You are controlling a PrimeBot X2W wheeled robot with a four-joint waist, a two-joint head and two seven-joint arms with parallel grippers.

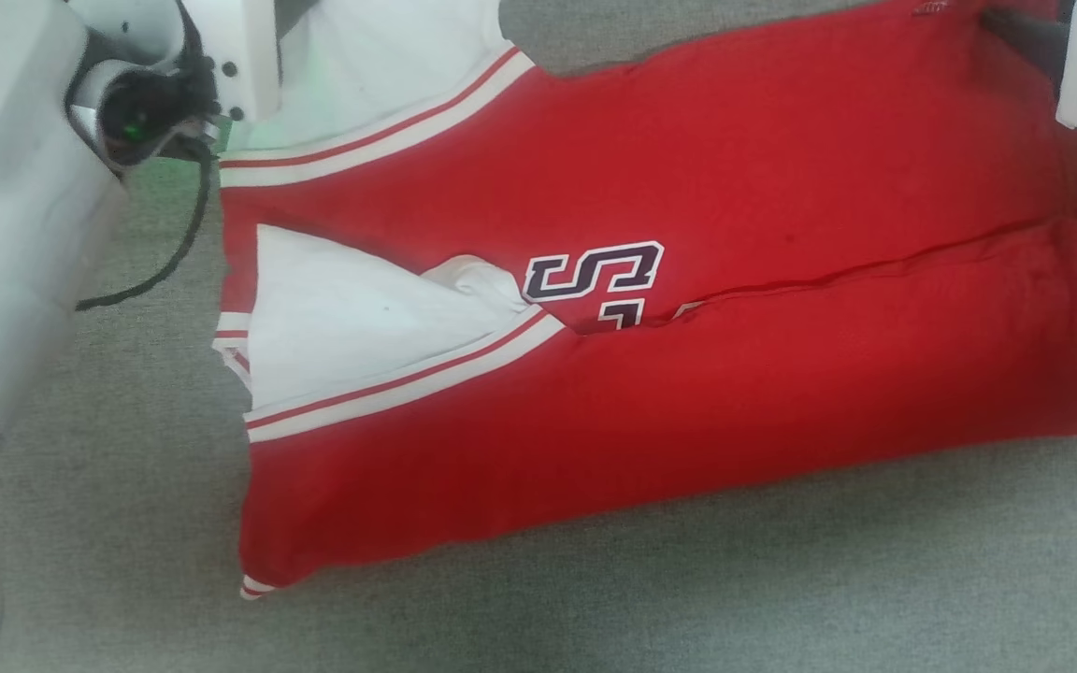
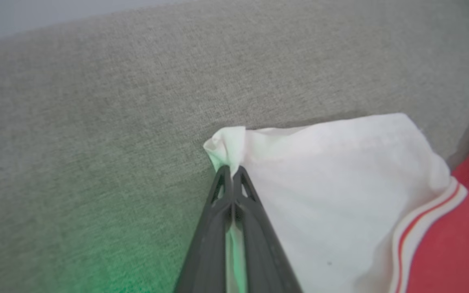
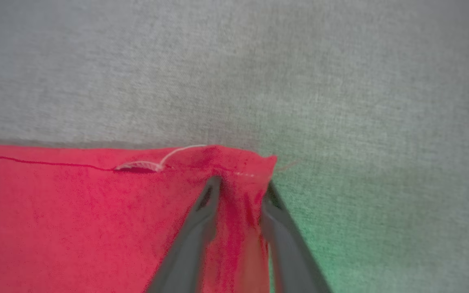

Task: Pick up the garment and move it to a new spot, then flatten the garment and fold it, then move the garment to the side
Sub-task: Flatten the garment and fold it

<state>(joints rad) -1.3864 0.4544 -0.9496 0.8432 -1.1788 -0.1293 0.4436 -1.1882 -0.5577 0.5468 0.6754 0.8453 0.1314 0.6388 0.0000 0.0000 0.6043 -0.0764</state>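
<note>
The garment (image 1: 688, 393), a red T-shirt with white sleeves, lies spread on a grey woven surface. Its near long side is folded over to the middle, and that fold partly covers a dark letter print (image 1: 595, 276). One white sleeve (image 1: 342, 318) lies folded in on the shirt. The far white sleeve (image 2: 340, 183) is pinched at its corner by my left gripper (image 2: 231, 169), which is shut on it. My right gripper (image 3: 243, 182) has the garment's red hem corner (image 3: 234, 158) bunched between its fingers. A dark right finger (image 1: 1025, 33) shows at the shirt's far right corner.
The grey fabric surface (image 1: 595, 608) stretches around the shirt on all sides. My pale left arm (image 1: 6, 280) and a black cable (image 1: 174, 243) hang over the left side. Green light from the wrists tints the cloth near both grippers.
</note>
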